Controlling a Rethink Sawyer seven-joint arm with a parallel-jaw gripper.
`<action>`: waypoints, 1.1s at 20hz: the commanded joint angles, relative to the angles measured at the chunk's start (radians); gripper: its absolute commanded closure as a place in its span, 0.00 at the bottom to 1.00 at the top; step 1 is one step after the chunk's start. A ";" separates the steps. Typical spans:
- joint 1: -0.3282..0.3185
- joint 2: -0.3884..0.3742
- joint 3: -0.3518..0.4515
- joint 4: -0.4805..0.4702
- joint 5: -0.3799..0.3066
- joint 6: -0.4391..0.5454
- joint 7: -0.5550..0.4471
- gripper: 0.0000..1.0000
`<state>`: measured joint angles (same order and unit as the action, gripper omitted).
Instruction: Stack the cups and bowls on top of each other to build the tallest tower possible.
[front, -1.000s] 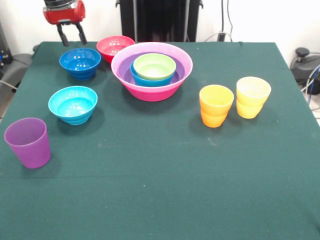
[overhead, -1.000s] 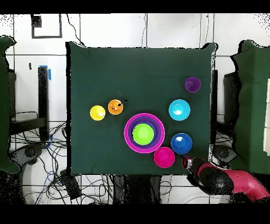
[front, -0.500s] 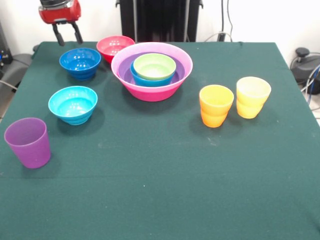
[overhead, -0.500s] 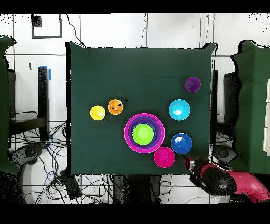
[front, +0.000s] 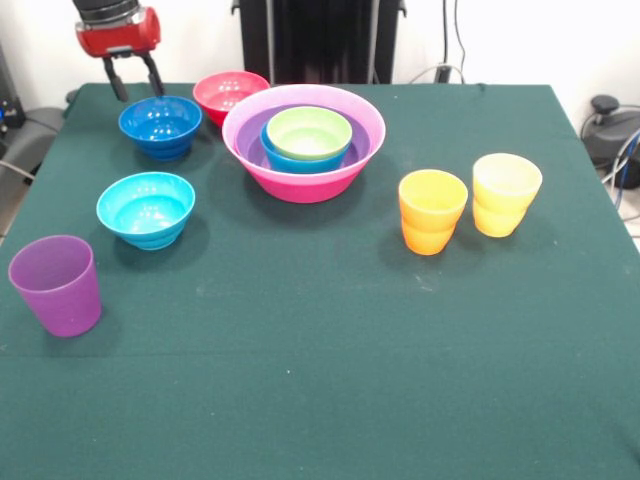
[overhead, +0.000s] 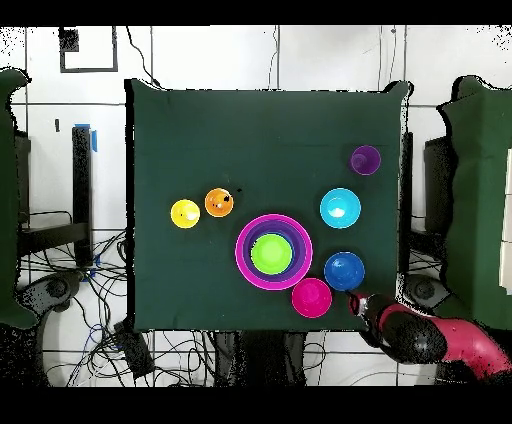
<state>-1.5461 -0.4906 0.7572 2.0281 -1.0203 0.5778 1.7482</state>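
Tower (front: 303, 140) status: the multi-coloured pile of nested plastic bowls sits at the far middle of the dark green table (front: 330, 350), with the wide hot-pink bowl as base holding the purple, mid-blue and lime-green bowls. Its contents are unchanged over the last second. The red and black gripper (front: 128, 78) has shifted slightly along the table's far edge and now hangs just behind the dark blue bowl (front: 160, 125), fingers spread apart and empty. This suggests that bowl is the next pick, though the descent has only just begun.

The front view shows the finger spacing and the nesting depth. The overhead view shows the gripper (overhead: 358, 303) offset beyond the dark blue bowl (overhead: 344, 271), beside the red-pink bowl (overhead: 311, 297), which the front view foreshortens.
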 joint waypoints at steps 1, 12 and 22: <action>0.080 0.087 -0.041 -0.116 -0.103 0.003 -0.217 0.00; 0.073 0.095 -0.042 -0.119 -0.108 -0.001 -0.220 0.00; 0.051 0.090 -0.017 -0.131 -0.072 0.042 -0.273 0.00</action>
<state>-1.5382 -0.4195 0.7507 2.0047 -1.0498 0.5778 1.7482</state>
